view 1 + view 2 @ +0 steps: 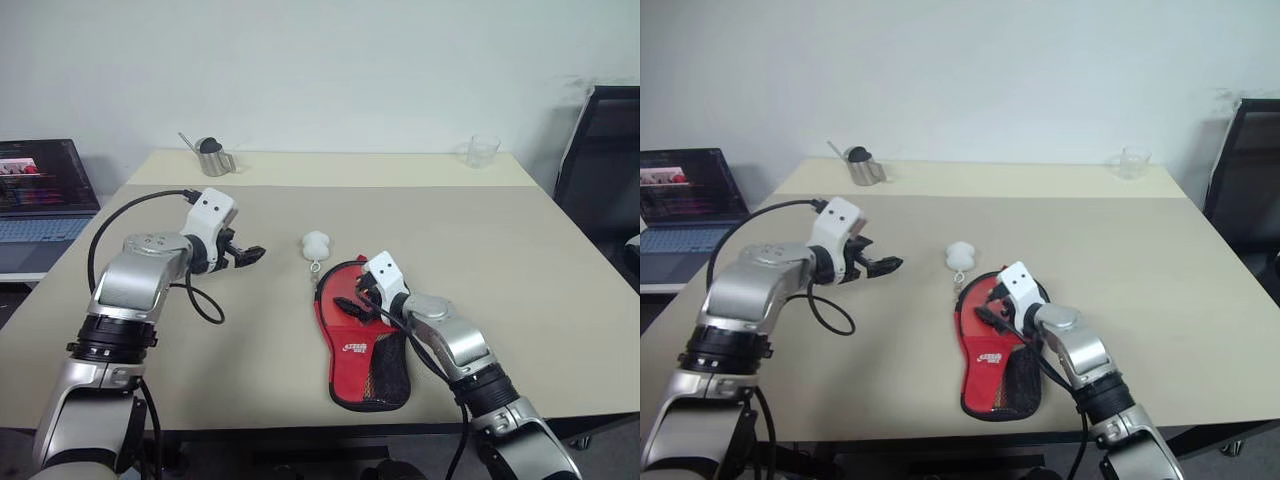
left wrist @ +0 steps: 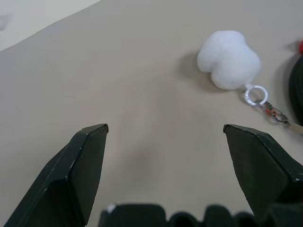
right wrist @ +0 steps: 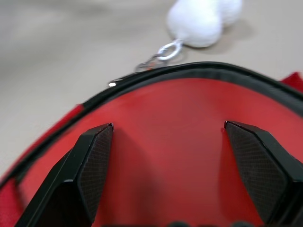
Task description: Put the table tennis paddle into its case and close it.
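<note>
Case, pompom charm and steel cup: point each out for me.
case (image 1: pixel 352 352): left eye view, red outer face by the white logo.
pompom charm (image 1: pixel 316 243): left eye view, middle of the white puff.
steel cup (image 1: pixel 214 161): left eye view, its side wall.

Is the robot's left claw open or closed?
Open. The left gripper has its two fingers spread wide with bare table between.

The beige desk (image 1: pixel 520 260) carries the case (image 1: pixel 365 355) near centre, its white pompom (image 1: pixel 316 244) at 11 o'clock, a metal cup (image 1: pixel 213 157) at 10, a clear glass (image 1: pixel 482 151) at 2.
</note>
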`<state>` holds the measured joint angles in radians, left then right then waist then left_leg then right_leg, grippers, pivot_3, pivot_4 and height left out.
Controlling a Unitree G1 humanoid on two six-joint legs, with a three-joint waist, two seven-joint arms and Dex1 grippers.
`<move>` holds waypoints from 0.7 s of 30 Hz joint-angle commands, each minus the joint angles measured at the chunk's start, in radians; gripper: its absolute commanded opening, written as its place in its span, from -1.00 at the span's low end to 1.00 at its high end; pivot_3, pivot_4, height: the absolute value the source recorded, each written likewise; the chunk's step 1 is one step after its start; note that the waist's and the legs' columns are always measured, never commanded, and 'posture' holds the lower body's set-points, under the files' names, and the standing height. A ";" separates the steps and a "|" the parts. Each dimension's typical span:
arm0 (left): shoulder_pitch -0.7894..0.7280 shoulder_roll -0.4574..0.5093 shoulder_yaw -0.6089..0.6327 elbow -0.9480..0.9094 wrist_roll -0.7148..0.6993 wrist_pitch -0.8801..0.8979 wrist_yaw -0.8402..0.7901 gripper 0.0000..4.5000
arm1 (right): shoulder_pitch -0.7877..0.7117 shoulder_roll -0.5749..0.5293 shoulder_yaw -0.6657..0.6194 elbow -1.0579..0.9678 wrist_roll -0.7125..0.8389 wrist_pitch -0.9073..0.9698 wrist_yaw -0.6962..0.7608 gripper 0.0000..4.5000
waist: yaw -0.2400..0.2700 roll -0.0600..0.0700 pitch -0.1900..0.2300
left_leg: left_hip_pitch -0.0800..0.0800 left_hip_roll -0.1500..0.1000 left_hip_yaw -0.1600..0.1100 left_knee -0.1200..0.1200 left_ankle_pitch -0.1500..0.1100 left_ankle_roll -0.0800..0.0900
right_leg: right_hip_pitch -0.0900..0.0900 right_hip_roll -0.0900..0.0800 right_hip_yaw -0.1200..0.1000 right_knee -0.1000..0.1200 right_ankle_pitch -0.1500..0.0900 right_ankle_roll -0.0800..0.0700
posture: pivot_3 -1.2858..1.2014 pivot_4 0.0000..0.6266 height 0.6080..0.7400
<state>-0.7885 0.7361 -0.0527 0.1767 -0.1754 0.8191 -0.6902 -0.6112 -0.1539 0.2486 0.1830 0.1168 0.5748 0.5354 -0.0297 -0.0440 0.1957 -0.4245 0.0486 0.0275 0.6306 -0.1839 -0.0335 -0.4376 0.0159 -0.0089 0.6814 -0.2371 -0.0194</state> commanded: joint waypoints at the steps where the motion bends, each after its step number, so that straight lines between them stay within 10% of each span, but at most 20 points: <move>1: -0.066 -0.014 -0.009 0.026 0.015 -0.028 -0.012 0.90 | 0.007 0.007 0.018 -0.009 0.003 0.044 0.019 0.82 | 0.000 -0.001 -0.001 | 0.000 0.000 0.000 0.000 0.000 0.000 | 0.000 0.000 0.000 0.000 0.000 0.000 | 0.03 -0.52 1.00; 21: -0.252 -0.389 -0.020 0.455 0.066 -0.034 0.212 0.90 | 0.022 0.028 0.001 -0.035 -0.002 0.104 -0.006 0.82 | -0.002 -0.005 -0.004 | 0.008 -0.001 0.000 0.000 0.000 0.000 | 0.008 -0.001 0.000 -0.001 0.000 0.000 | 0.03 -0.52 1.00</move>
<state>-1.0050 0.3523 -0.0743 0.6215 -0.1215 0.8147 -0.4861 -0.6080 -0.1237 0.2507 0.1516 0.1139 0.6541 0.5344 -0.0313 -0.0493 0.1918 -0.4168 0.0473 0.0281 0.6304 -0.1839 -0.0334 -0.4293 0.0148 -0.0084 0.6806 -0.2369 -0.0194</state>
